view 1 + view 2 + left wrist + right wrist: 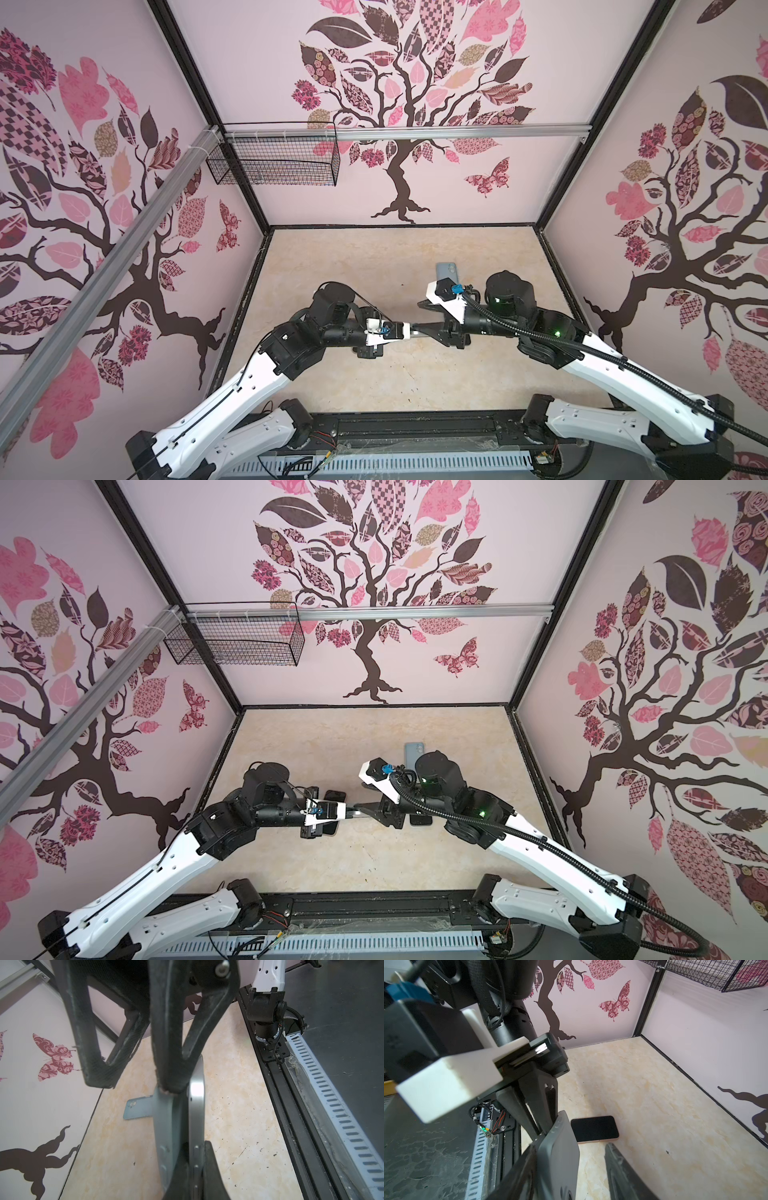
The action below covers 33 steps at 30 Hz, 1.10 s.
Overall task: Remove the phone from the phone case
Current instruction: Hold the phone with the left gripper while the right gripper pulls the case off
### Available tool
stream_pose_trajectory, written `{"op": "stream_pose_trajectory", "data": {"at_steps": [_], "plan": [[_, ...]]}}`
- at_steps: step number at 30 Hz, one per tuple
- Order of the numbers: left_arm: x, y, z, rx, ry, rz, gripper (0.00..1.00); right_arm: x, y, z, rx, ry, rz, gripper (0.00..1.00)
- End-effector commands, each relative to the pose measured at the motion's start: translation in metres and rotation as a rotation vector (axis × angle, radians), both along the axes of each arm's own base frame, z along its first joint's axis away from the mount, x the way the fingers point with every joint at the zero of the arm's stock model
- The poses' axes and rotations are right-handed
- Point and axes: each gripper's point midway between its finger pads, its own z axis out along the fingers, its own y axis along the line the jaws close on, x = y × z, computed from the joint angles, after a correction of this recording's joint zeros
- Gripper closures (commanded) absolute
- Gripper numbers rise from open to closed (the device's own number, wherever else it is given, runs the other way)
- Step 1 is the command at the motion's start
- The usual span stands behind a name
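Above the surface point(239, 1105), left pincer point(545, 1128) is clamped on the phone point(196, 1105) edge; right pincer point(135, 1083) stands half open, one finger touching the grey phone case point(166, 1126), partly parted from the phone.

We see a cream marbled tabletop point(374, 257), a blue-grey camera-backed phone point(446, 272) lying flat on it, and a black-screened pink-edged phone point(595, 1128) lying flat on it too.

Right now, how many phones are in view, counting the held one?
4: the held phone in mid-air at centre, a blue phone lying flat farther back, a black phone lying flat left of centre, another black one partly hidden under the right arm. Others may be hidden.
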Motion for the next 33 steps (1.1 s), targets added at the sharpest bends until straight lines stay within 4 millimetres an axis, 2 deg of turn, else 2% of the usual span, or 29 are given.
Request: {"op": "stream_pose_trajectory", "data": {"at_steps": [1, 5, 10, 12, 15, 18, 22, 27, 30, 33], "plan": [[-0.006, -0.001, 0.037, -0.104, -0.085, -0.027, 1.0, 0.016, -0.013, -0.011, -0.067, -0.004, -0.117, 0.47], [-0.006, 0.0, 0.037, -0.111, -0.084, -0.017, 1.0, 0.029, -0.024, -0.022, -0.122, -0.011, -0.209, 0.48], [-0.007, -0.001, 0.037, -0.11, -0.073, -0.022, 1.0, -0.002, -0.015, -0.022, -0.114, 0.009, -0.024, 0.51], [-0.006, -0.001, 0.036, -0.109, -0.077, -0.021, 1.0, -0.003, -0.015, -0.023, -0.121, 0.009, -0.017, 0.54], [-0.005, -0.002, 0.036, -0.112, -0.074, -0.019, 1.0, 0.002, -0.018, -0.029, -0.159, 0.004, -0.044, 0.59], [-0.006, -0.003, 0.035, -0.119, -0.061, -0.022, 1.0, 0.007, -0.021, -0.024, -0.142, 0.0, -0.083, 0.64], [-0.005, -0.004, 0.033, -0.129, -0.057, -0.016, 1.0, 0.014, -0.024, -0.014, -0.07, 0.004, -0.151, 0.74], [-0.005, -0.005, 0.031, -0.139, -0.043, -0.017, 1.0, 0.022, -0.025, -0.016, -0.038, 0.037, -0.211, 0.89], [-0.009, -0.006, 0.033, -0.151, -0.032, -0.034, 1.0, 0.032, -0.031, -0.017, -0.027, 0.058, -0.264, 0.95], [-0.018, -0.007, 0.033, -0.142, -0.013, -0.088, 1.0, 0.052, -0.043, -0.023, -0.021, 0.126, -0.345, 1.0]]}}
